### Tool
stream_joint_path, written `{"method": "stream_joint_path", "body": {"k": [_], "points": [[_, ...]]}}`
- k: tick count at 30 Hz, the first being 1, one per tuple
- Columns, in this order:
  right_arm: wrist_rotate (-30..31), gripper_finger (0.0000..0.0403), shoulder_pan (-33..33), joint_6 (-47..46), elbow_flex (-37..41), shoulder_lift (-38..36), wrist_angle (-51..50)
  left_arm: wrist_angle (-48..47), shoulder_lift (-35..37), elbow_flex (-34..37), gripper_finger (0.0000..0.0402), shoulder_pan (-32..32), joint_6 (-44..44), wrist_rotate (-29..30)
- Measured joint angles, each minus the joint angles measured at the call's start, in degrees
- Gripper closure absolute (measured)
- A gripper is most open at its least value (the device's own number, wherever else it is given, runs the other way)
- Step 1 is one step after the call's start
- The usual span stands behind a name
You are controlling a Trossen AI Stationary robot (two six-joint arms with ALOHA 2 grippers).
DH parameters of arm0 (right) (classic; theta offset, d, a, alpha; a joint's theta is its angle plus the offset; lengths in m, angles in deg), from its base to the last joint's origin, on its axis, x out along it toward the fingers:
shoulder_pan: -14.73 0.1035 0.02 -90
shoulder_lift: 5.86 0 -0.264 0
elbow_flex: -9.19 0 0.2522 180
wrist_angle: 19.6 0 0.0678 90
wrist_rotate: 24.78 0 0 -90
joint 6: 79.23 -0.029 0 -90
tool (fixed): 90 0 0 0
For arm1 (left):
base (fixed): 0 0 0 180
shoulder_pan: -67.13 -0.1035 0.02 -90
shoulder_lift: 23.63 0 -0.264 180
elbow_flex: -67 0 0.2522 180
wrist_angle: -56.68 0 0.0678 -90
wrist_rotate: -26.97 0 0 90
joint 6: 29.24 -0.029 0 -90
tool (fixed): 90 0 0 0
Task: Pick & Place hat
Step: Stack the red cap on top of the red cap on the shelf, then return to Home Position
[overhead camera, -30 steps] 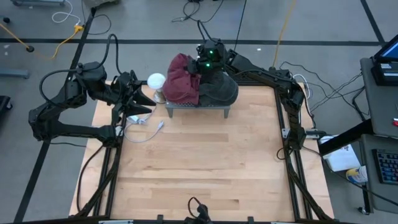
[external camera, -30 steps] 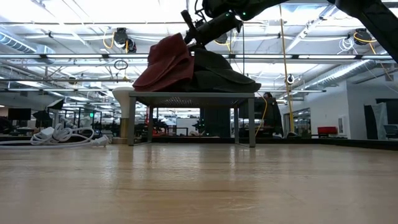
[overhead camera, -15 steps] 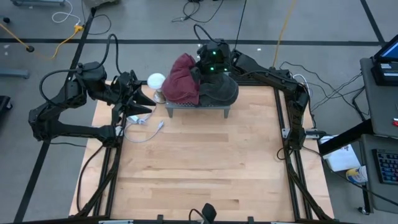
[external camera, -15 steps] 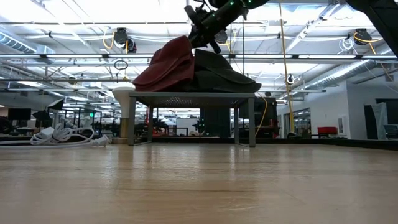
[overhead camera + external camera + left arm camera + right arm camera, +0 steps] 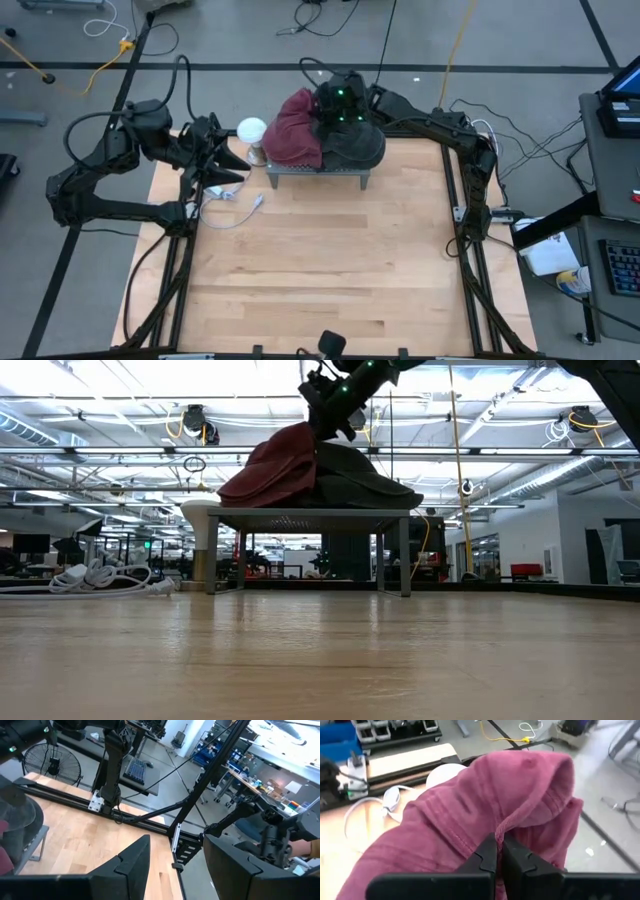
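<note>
While pinching a fold of the red hat (image 5: 485, 815) between shut fingers (image 5: 487, 855), hovering over the small grey stand (image 5: 318, 172) at the far edge of the worktop (image 5: 320, 270): right gripper (image 5: 335, 108), reaching in from the far right corner. Lying draped on top of that stand, the red hat, on the stand's left half, pressing against a dark hat (image 5: 355, 142) heaped on the right half and partly tucked under the arm's wrist. Showing in the low view as two mounds side by side on the flat stand top (image 5: 310, 512), red hat (image 5: 275, 468) to the left, dark hat (image 5: 365, 478) to the right, with the right gripper (image 5: 325, 410) coming down at the seam between them. Crowding the red hat on its left: a white round lamp-like object (image 5: 251, 130), just beside the stand's left legs. Trailing near the far left corner of the worktop: a white cable with a power strip (image 5: 225, 193). Waiting beyond the left edge, near that cable: left gripper (image 5: 228, 165), fingers (image 5: 132, 865) parted about halfway and holding nothing. Standing well off the worktop, seen past the left fingers: a floor fan (image 5: 57, 767) and a keyboard (image 5: 136, 770) on a side desk.
</note>
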Motion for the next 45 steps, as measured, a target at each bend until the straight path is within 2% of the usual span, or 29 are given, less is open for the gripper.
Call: {"method": "stream_joint_path", "body": {"k": [4, 16, 21, 28, 34, 38, 41, 45], "points": [[0.1, 0.0401, 1.0, 4.3, 0.0, 1.0, 0.9, -2.2, 0.0, 0.0, 0.0215, 0.0, -0.2, 0.0], [0.2, 0.0393, 1.7, 4.4, 3.1, 2.6, 2.1, -4.0, 0.0, 0.0, 0.0215, 0.0, 1.1, 0.0], [0.5, 0.0359, 2.1, 5.1, 3.2, 2.5, 2.1, -4.2, 0.0, 0.0, 0.0215, 0.0, 1.6, 0.0], [0.4, 0.0273, 2.1, 4.3, 3.2, 1.0, 2.1, -4.2, 0.0, 0.0, 0.0215, 0.0, 3.0, 0.0], [3.1, 0.021, 2.2, 3.9, 3.2, -0.8, 3.9, -4.2, 0.0, 0.0, 0.0215, 0.1, 3.0, 0.0], [4.3, 0.0195, 3.1, 3.9, 3.0, -2.3, 7.4, -4.1, 0.0, 0.0, 0.0215, 0.1, 2.7, 0.1], [7.5, 0.0193, 3.8, 3.4, 3.2, -3.6, 6.7, -3.5, 0.0, 0.0, 0.0215, 0.0, 2.7, 0.3], [7.6, 0.0193, 4.4, 1.8, 3.2, -6.3, 4.0, -3.4, 0.0, 0.0, 0.0215, 0.0, 3.0, 2.6]]}}
